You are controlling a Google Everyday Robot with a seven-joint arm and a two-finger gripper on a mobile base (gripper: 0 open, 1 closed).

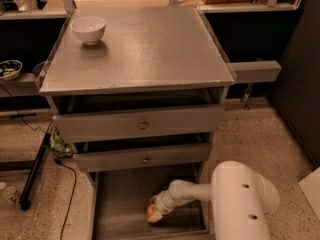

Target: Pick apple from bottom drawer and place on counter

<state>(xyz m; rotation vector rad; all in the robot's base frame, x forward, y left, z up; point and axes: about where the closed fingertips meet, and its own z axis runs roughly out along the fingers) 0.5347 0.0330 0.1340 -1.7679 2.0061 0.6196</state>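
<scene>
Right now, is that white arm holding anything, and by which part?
It cannot be told. The pincer is at the apple in the bottom drawer, but any hold is hidden.
</scene>
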